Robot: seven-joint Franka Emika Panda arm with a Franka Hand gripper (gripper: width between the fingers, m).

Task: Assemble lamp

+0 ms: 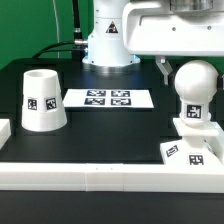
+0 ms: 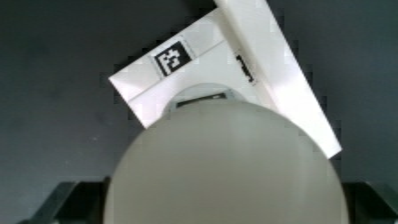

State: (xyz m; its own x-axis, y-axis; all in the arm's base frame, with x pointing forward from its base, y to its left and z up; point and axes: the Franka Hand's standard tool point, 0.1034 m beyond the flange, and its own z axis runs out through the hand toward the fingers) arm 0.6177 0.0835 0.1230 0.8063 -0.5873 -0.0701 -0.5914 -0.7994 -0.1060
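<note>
The round-headed white bulb (image 1: 193, 85) stands upright on the flat square base (image 1: 172, 152) at the exterior view's right, its tag facing the camera. In the wrist view the bulb's head (image 2: 222, 160) fills the middle, with the base (image 2: 178, 62) and its tag beyond it. My gripper (image 2: 222, 205) is over the bulb's head, one dark finger on each side of it, and appears shut on it. Both fingers show beside the head in the exterior view. The cone shade (image 1: 43, 100) stands alone at the exterior view's left.
The marker board (image 1: 107, 98) lies flat in the middle, in front of the arm's white pedestal (image 1: 108, 40). A long white border rail (image 1: 100, 172) runs along the near edge, and it also shows next to the base in the wrist view (image 2: 281, 80).
</note>
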